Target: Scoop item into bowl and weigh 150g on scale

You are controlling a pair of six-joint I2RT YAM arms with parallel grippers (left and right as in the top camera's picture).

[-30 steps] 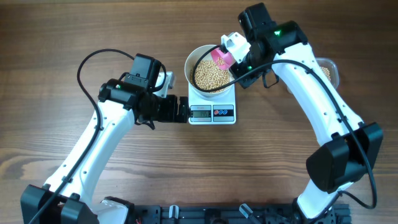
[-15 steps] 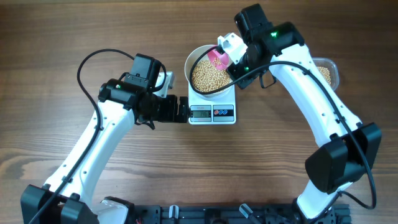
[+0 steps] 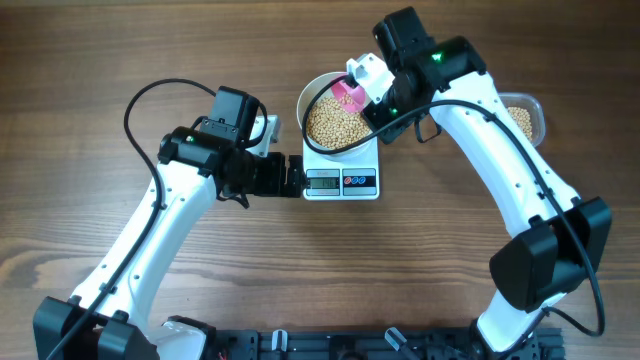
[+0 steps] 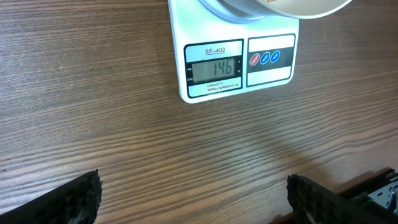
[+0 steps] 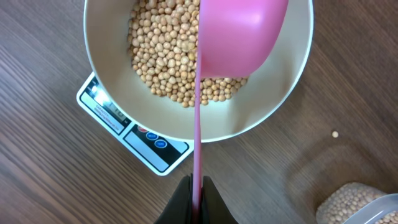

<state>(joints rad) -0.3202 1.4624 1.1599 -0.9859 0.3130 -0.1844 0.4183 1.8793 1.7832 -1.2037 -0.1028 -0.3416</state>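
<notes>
The white bowl (image 3: pixel 306 100) stands on the white scale (image 3: pixel 342 181) and holds a layer of tan beans (image 3: pixel 330 125). In the left wrist view the scale's display (image 4: pixel 214 68) reads 146, with the bowl's underside (image 4: pixel 298 7) at the top edge. My right gripper (image 5: pixel 198 193) is shut on the thin handle of a pink scoop (image 5: pixel 239 37), whose cup hangs tilted over the beans (image 5: pixel 165 56) inside the bowl's rim (image 5: pixel 286 93). My left gripper (image 4: pixel 193 193) is open above bare wood, just left of the scale, holding nothing.
A clear plastic tub (image 3: pixel 525 115) of beans sits at the right behind the right arm; its corner (image 5: pixel 360 205) shows in the right wrist view. One stray bean (image 5: pixel 334 134) lies on the wood between tub and bowl.
The right gripper and the pink scoop have shifted slightly left and toward the front over the bowl. The left arm has not moved.
</notes>
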